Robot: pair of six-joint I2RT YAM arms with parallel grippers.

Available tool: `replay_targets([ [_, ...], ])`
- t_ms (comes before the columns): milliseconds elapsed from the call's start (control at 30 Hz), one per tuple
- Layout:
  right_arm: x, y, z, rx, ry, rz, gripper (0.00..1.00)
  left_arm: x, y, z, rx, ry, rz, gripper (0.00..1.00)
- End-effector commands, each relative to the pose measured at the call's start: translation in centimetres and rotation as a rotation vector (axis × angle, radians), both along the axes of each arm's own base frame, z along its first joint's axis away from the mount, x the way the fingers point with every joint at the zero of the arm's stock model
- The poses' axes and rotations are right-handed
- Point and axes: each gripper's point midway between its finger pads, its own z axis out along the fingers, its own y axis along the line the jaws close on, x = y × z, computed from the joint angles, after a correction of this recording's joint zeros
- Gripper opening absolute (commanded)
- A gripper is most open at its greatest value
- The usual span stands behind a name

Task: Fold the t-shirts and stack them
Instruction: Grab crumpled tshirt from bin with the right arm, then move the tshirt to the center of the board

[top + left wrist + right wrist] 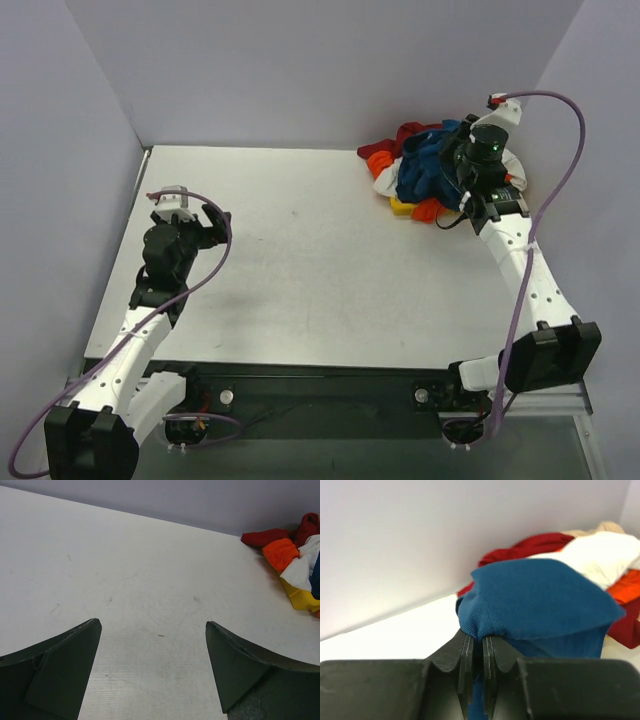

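Note:
A heap of t-shirts lies at the table's far right corner: dark blue [425, 168], dark red [410, 132], orange [378, 160] and white [384, 183]. My right gripper [468, 172] sits over the heap, shut on a fold of the dark blue t-shirt [540, 597], pinched between its jaws [476, 642]. Red [520, 550], white [600, 555] and orange [627, 592] shirts lie behind it. My left gripper [212, 225] is open and empty above the bare table at the left, far from the heap; its fingers [60, 665] frame empty tabletop.
A yellow plastic tray [402, 207] pokes out from under the heap, also in the left wrist view [300, 597]. Grey walls close the table's back and sides. The white tabletop [320, 260] stretches between both arms.

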Motion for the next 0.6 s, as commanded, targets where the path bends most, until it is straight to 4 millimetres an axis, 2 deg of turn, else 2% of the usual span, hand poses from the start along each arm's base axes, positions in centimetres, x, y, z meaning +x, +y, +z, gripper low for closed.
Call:
replay_targets([
  [0, -3.4, 3.0, 7.1, -0.025, -0.206, 0.075, 0.0, 0.0, -0.1, 1.7, -0.009, -0.08, -0.015, 0.97],
  [67, -4.8, 7.0, 8.4, -0.009, -0.243, 0.221, 0.0, -0.1, 0.0, 1.8, -0.007, -0.086, -0.006, 0.97],
  [133, -6.5, 9.3, 10.2, 0.026, -0.285, 0.32, 0.0, -0.3, 0.2, 1.9, -0.004, -0.087, 0.002, 0.98],
  [167, -7.7, 12.3, 10.9, 0.051, -0.303, 0.467, 0.0, -0.4, 0.3, 2.0, -0.002, -0.088, 0.003, 0.97],
  [200, -8.6, 13.4, 12.3, 0.067, -0.332, 0.524, 0.0, -0.4, 0.3, 2.0, 0.001, -0.089, 0.001, 0.97],
  [300, -11.5, 17.0, 14.1, 0.107, -0.365, 0.697, 0.0, -0.8, 0.2, 2.1, 0.003, -0.091, -0.006, 0.97],
  [367, -12.7, 18.3, 15.4, 0.135, -0.399, 0.763, 0.0, -1.0, 0.2, 2.2, 0.002, -0.094, -0.009, 0.97],
  [433, -12.7, 18.8, 15.8, 0.144, -0.402, 0.774, 0.0, -1.1, 0.0, 2.3, 0.0, -0.1, -0.022, 0.97],
  [533, -10.7, 19.0, 13.9, 0.149, -0.332, 0.735, 0.0, -1.0, -0.3, 2.3, -0.006, -0.097, -0.035, 0.96],
  [567, -9.6, 19.1, 12.4, 0.143, -0.292, 0.717, 0.0, -1.0, -0.4, 2.3, -0.014, -0.095, -0.035, 0.95],
])
